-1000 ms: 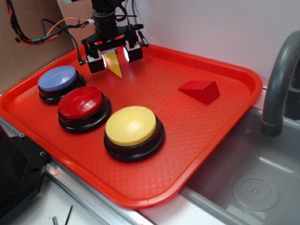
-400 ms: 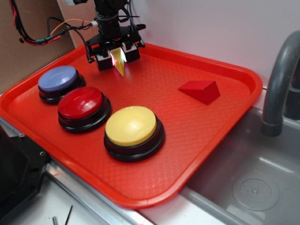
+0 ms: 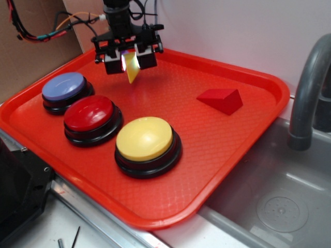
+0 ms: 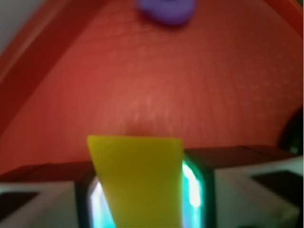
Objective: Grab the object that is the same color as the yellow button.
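The pincer [image 3: 131, 58] grips the yellow wedge [image 3: 132, 70] (tip down) above the red tray [image 3: 227, 134].

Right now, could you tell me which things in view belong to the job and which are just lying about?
Part of the job:
- yellow wedge block, held in the gripper above the tray
- yellow button, the colour reference

Just lying about:
- red button
- lavender-blue button
- red wedge block
- purple piece, blurred in the wrist view
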Tool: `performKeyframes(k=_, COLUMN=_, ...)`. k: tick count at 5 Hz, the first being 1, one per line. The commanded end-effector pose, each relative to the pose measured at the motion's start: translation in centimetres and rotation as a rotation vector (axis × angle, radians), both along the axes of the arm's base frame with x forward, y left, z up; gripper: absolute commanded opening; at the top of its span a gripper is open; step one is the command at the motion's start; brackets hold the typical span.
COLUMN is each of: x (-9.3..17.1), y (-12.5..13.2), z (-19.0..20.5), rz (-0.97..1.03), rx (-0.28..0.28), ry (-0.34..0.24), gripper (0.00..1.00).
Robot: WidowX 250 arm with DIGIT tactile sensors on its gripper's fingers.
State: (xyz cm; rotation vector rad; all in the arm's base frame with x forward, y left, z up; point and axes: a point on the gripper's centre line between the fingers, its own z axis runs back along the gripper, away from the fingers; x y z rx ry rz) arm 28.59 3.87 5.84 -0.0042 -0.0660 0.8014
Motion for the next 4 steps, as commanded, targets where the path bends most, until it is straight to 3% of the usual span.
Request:
performKeyframes(k=1, x=-3.4, y=-3.9, z=8.9, rz=-0.406, rx=-0.054, ry=-0.087, gripper=0.00)
performKeyframes(k=2, x=-6.2, y=-5.3, z=12.7, rz=-0.504, rx=-0.114, ry=-0.096, gripper=0.00)
performKeyframes(k=3, x=-7.4, y=-5.6, z=14.0, rz=-0.509, rx=-0.123, ry=-0.134, gripper=0.00)
performKeyframes(k=4, x=-6.6, y=-4.7, z=13.7, rz=-0.452, rx=-0.118, ry=-0.117, gripper=0.00)
